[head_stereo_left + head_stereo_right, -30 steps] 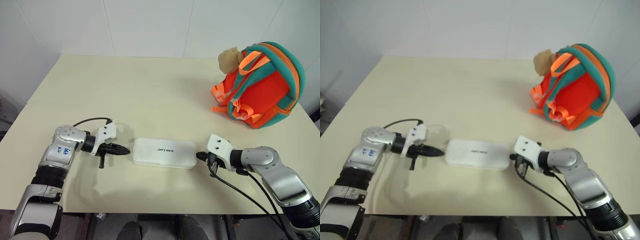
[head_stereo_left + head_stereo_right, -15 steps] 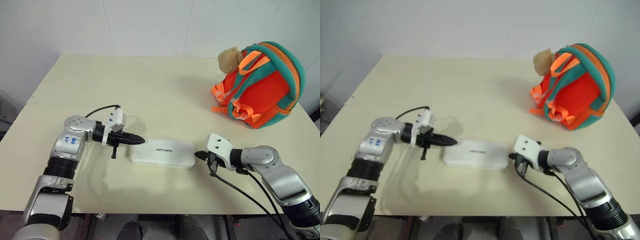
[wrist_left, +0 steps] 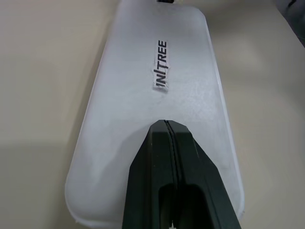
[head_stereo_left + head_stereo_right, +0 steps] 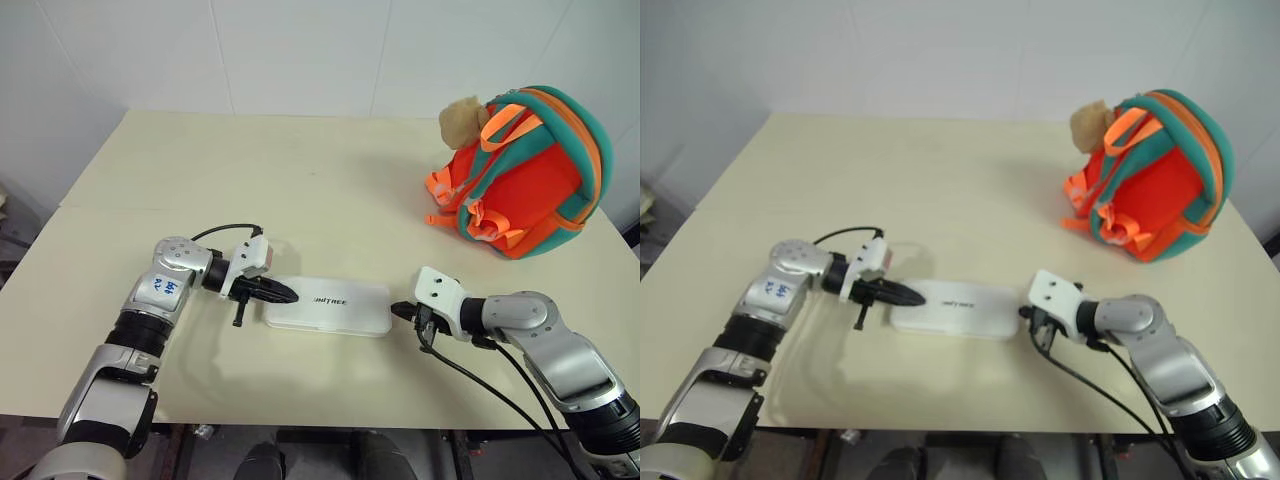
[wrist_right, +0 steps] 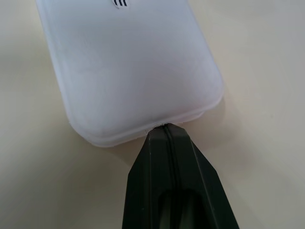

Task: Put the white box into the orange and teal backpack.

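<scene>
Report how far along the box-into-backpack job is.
Done: nothing is packed yet; the white box lies flat on the table, well apart from the orange and teal backpack.
In hand: both grippers are shut at the box's two ends, the left gripper over its left end and the right gripper at its right edge, neither holding it.
Left: lifting the box, carrying it to the backpack and putting it inside.

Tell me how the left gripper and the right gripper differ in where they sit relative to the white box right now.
The left gripper has its tips over the white box, above its top near one short end; the right gripper sits lower, with its tips at the rim of the opposite short end. The left gripper points along the box's length toward the lettering; the right gripper points at the box's end edge. Both are shut, and neither holds the box.
</scene>
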Available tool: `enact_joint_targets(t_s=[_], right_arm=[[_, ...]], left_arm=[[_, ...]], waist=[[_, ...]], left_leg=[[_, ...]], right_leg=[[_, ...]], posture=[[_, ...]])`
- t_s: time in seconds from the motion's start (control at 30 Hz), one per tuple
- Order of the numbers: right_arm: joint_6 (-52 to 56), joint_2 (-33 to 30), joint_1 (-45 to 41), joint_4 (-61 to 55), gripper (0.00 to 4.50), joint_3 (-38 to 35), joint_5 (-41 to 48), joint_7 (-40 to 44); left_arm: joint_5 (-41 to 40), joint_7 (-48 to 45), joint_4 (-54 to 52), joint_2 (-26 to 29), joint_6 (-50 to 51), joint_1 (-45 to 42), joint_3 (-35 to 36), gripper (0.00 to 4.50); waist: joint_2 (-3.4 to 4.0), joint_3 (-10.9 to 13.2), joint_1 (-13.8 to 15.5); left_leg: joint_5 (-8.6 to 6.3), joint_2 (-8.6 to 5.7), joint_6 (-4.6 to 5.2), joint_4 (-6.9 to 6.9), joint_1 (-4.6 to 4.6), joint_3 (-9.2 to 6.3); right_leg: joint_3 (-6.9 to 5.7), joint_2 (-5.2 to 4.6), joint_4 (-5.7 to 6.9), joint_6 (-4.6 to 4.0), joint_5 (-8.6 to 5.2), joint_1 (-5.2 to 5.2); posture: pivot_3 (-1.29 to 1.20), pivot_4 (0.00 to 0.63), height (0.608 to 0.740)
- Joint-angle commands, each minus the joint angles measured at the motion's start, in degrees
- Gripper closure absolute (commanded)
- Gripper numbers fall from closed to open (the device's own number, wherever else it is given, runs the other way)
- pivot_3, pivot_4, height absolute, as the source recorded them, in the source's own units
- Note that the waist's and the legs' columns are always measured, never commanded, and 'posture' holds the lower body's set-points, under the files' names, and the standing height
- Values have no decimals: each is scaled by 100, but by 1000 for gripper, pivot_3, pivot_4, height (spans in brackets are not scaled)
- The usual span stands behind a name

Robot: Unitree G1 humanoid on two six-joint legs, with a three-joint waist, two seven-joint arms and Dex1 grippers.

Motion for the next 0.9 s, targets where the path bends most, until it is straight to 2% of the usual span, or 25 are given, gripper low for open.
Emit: enact_joint_targets(t_s=[0.03, 0.53, 0.6, 0.63, 0.9], right_arm=[[-80, -77, -32, -131, 4380, -157, 53, 12], [-13, -220, 54, -222, 4380, -227, 218, 142], [7, -262, 58, -247, 3664, -252, 235, 152], [16, -283, 50, -258, 3445, -265, 255, 164], [68, -644, 190, -339, 720, -562, 359, 232]], left_arm=[[-177, 119, -27, -62, 172, -31, 206, 4500], [-380, 243, -204, 797, 607, 153, 917, 4500], [-250, 312, -257, 951, 907, 191, 850, 4134], [-234, 331, -264, 992, 1035, 186, 837, 3932], [-241, 521, -417, 1222, 1299, 352, 930, 1431]], waist=[[0, 0, -7], [0, 0, -19], [0, 0, -12], [0, 0, -15], [1, 1, -12]], left_leg=[[0, 0, 0, 1, 0, 0], [0, 2, 0, -14, -9, 0], [0, 2, 0, -14, -10, 0], [0, 2, 0, -14, -10, -1], [0, 2, 0, -15, -11, 0]], right_leg=[[0, 0, 1, 0, 0, 0], [0, 0, -7, 0, 0, -14], [0, 0, -7, 0, 0, -14], [0, 0, -6, 0, 0, -14], [-1, -1, -7, 0, 0, -15]], posture=[[0, 150, 740], [0, 150, 740], [0, 150, 740], [0, 150, 740], [0, 150, 740]])
